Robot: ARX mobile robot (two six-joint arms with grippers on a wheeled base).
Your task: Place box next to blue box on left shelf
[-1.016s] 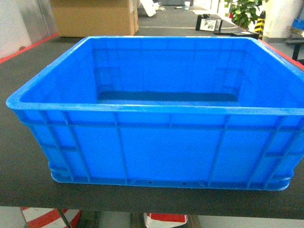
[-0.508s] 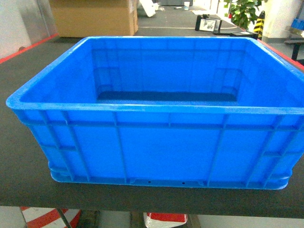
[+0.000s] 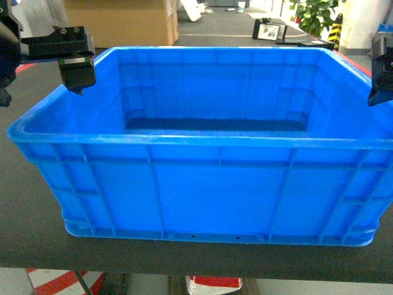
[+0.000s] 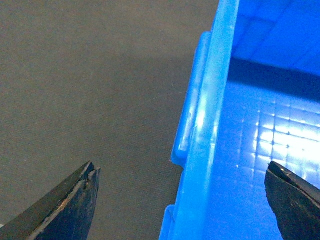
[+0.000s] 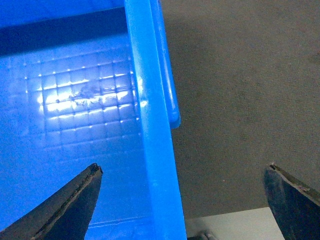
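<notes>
1. Two grippers are hanging over the box point(image 3: 202, 153), which you are seeing on the dark table point(image 3: 24, 203), close to its near edge and filling most of the head view.
2. Your left gripper point(image 4: 182, 200) is hovering above the box's left wall with its jaws spread wide: in the left wrist view one fingertip point(image 4: 70, 205) is sitting over the bare table and the other over the box floor, with the rim running between them, untouched.
3. Your right gripper point(image 5: 182, 200) is doing the same at the right wall, jaws released and straddling the rim, one fingertip point(image 5: 65, 207) over the gridded floor and the other over the table outside.
4. Neither gripper is gripping anything; both are standing clear above the rim.
5. You are looking at a box with nothing showing inside it, its ribbed front wall facing you.
6. Behind it, a cardboard carton point(image 3: 123, 24) is standing right at the table's far edge, and a potted plant point(image 3: 316, 15) is farther back.
</notes>
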